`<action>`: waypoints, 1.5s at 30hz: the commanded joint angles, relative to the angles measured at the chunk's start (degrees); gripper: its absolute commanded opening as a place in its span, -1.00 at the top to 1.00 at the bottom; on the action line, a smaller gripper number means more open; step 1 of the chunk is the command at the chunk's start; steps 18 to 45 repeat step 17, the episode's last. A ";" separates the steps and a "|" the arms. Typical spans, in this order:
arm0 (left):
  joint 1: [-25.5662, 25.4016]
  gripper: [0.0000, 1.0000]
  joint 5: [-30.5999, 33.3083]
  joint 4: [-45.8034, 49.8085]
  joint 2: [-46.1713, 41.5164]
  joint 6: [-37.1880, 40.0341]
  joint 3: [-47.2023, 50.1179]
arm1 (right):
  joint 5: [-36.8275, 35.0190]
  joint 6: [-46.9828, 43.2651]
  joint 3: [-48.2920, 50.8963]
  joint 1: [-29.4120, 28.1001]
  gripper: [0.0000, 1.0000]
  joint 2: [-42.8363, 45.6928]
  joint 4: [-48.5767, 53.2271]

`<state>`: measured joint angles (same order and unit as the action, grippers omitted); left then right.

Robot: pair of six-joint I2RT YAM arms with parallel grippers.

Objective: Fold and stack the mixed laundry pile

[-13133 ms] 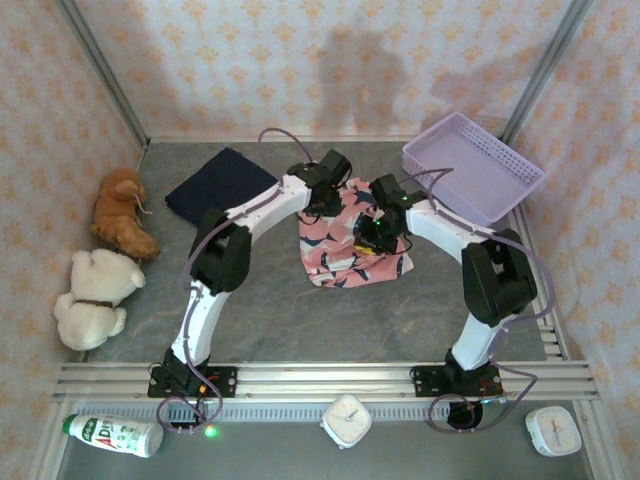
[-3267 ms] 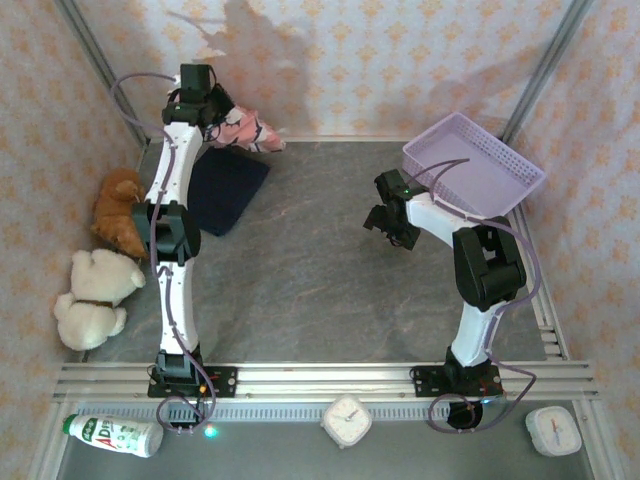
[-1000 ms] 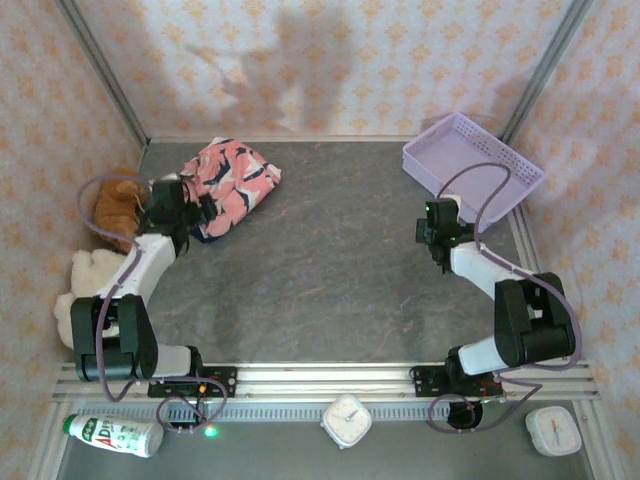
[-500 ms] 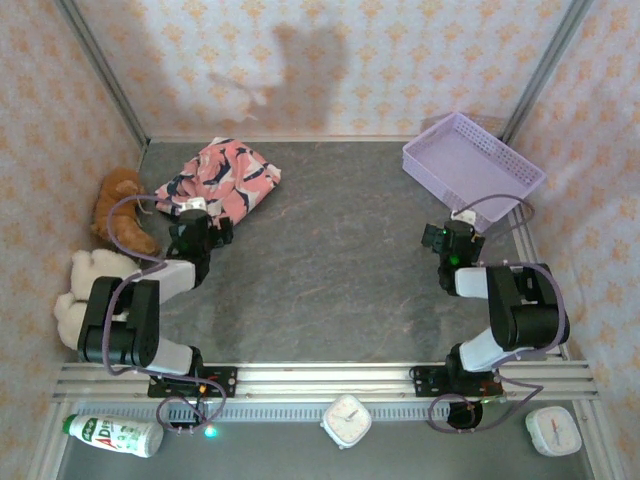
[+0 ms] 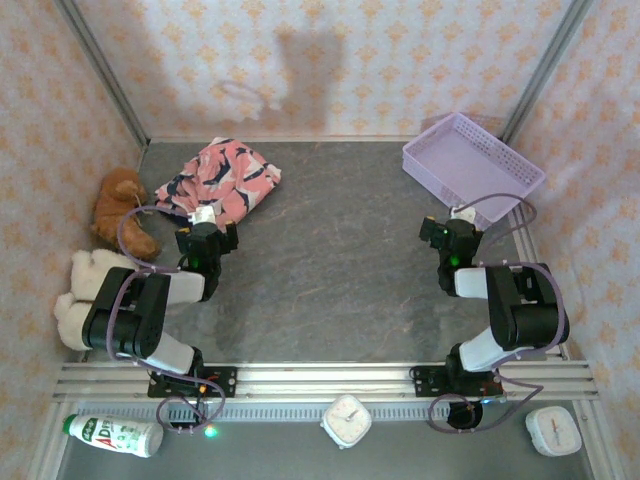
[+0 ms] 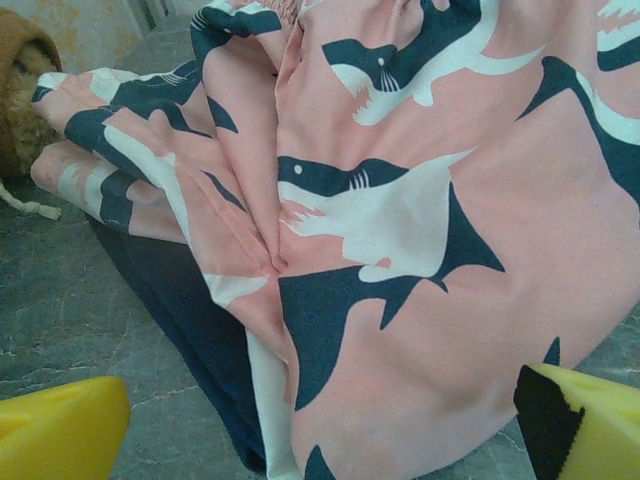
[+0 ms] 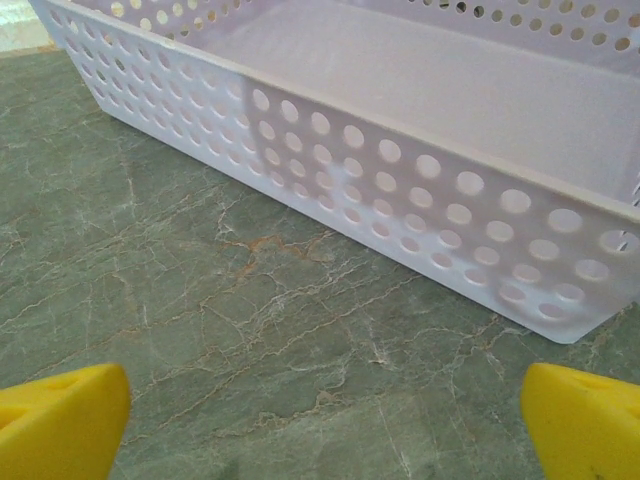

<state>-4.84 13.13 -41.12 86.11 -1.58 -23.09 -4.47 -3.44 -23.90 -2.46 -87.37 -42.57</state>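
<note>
grey table (image 5: 330,250), lavender lattice basket (image 5: 475,165) far right, laundry stacked far left
the salmon-pink shark garment (image 6: 400,200) lies rumpled over the dark navy garment (image 6: 190,310); the left gripper (image 5: 204,228) sits just beside them and the right gripper (image 5: 452,230) near the basket, both with fingers spread apart.

Left arm (image 5: 170,290) and right arm (image 5: 478,282): same build. White tube links between bulky black joint housings. Black bases (image 5: 178,378) bolted on rail (image 5: 320,378), thin wires bunched at each. Grey-purple cables (image 5: 497,198) looped loosely along both arms, above rail. Wrist heads black. Fingers (image 6: 58,432) bright yellow, blocky, rounded at corners; one on left arm black on inner face.
</note>
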 commanded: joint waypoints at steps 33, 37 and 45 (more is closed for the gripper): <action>0.27 -1.00 1.83 -2.29 -0.41 0.54 -0.90 | -0.18 0.80 0.06 0.17 -0.99 0.09 -2.36; 0.27 -1.00 1.83 -2.29 -0.41 0.54 -0.90 | -0.18 0.80 0.06 0.17 -0.99 0.09 -2.36; 0.27 -1.00 1.83 -2.29 -0.41 0.54 -0.90 | -0.18 0.80 0.06 0.17 -0.99 0.09 -2.36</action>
